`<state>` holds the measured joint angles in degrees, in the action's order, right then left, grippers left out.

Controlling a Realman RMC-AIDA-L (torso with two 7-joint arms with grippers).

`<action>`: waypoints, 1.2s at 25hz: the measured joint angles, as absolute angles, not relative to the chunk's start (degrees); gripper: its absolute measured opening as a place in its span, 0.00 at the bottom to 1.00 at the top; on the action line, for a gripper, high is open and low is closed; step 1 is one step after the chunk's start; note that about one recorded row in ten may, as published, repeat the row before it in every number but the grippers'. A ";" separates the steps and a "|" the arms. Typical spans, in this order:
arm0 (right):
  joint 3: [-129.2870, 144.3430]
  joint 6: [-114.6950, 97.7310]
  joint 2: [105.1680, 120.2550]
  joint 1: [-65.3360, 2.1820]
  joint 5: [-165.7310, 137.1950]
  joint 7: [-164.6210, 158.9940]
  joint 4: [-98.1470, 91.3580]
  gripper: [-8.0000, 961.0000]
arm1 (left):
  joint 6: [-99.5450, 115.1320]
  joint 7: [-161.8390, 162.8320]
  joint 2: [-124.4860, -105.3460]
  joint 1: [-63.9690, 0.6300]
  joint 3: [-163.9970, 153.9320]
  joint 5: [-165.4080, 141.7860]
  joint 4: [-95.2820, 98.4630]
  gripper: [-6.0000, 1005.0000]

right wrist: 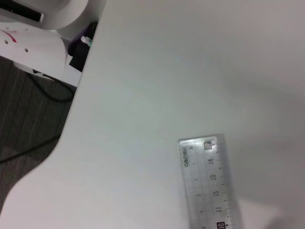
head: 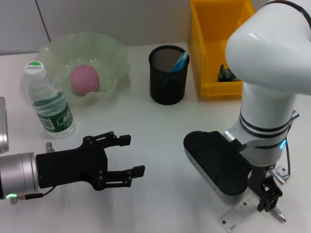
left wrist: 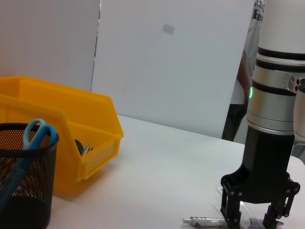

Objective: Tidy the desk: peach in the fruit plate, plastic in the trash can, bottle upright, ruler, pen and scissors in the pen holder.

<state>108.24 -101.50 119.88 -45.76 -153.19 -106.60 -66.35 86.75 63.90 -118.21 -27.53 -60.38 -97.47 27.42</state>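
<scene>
From the head camera, the left gripper (head: 127, 156) hovers over the white desk (head: 160, 121) with its black fingers spread apart and nothing between them. Behind it a water bottle (head: 48, 102) stands upright with a white cap and a green label whose writing is too small to read. A pink peach (head: 85, 79) lies in the pale green fruit plate (head: 112, 51). The black mesh pen holder (head: 167, 75) holds blue-handled scissors (head: 180, 62). Beside it is a yellow bin (head: 214, 58) with something dark green inside. The right gripper (head: 268, 198) points down at the desk's near edge, over a clear ruler (head: 240, 213) and a pen (head: 279, 214).

In the left wrist view, the right gripper (left wrist: 252, 217) stands with its fingers apart, straddling the pen (left wrist: 205, 221) and reaching the desk surface. The scissors (left wrist: 28, 148) lean in the pen holder (left wrist: 26, 191), next to the yellow bin (left wrist: 71, 133).

The right wrist view shows the ruler (right wrist: 207, 186) flat on the desk (right wrist: 157, 86), its printed numbers upside down and hard to make out.
</scene>
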 joint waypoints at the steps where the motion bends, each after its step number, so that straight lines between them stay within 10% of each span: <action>1: 108.22 -101.53 119.88 -45.78 -153.19 -106.61 -66.39 0.61 | 86.75 63.90 -118.21 -27.52 -60.38 -97.47 27.42 0.86; 30: 109.34 -102.10 119.88 -45.56 -153.19 -107.37 -66.55 0.61 | 86.93 63.90 -118.21 -27.34 -60.38 -97.47 27.42 0.86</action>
<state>109.34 -102.10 119.88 -45.56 -153.19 -107.37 -66.55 86.93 63.90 -118.21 -27.34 -60.38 -97.47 27.42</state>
